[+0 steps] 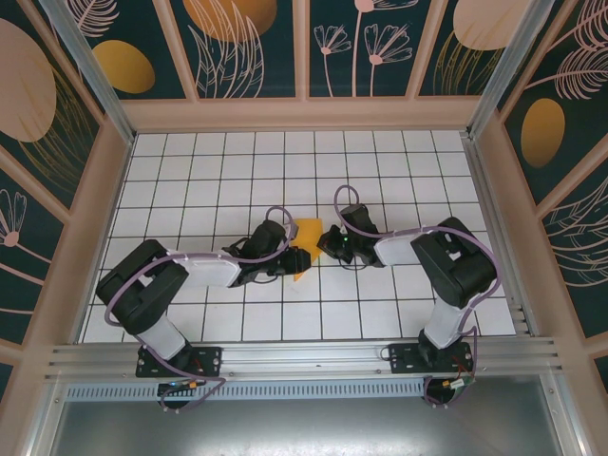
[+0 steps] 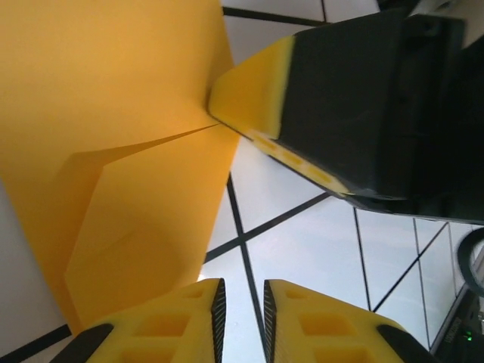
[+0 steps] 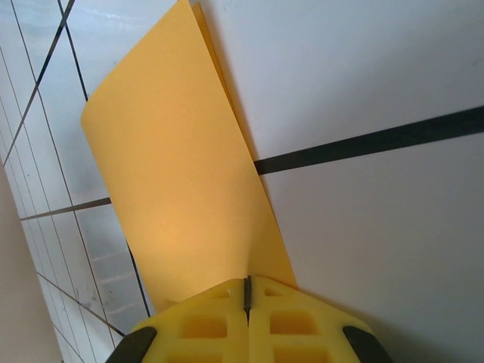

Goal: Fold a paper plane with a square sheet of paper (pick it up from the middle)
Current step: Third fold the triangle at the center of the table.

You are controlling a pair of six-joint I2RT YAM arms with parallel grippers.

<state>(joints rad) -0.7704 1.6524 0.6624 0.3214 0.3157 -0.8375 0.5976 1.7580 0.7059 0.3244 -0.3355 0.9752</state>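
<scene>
The right claw (image 3: 246, 293) pinched the folded square sheet of paper (image 3: 178, 189) at its edge, while the left claw (image 2: 242, 302) stood narrowly open beside it.

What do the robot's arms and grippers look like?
Both the left arm and the right arm have chunky black joints and white sections, with thin purple cables looping along them. The left gripper and right gripper have bright yellow fingers with square hollows and black inner pads.
</scene>
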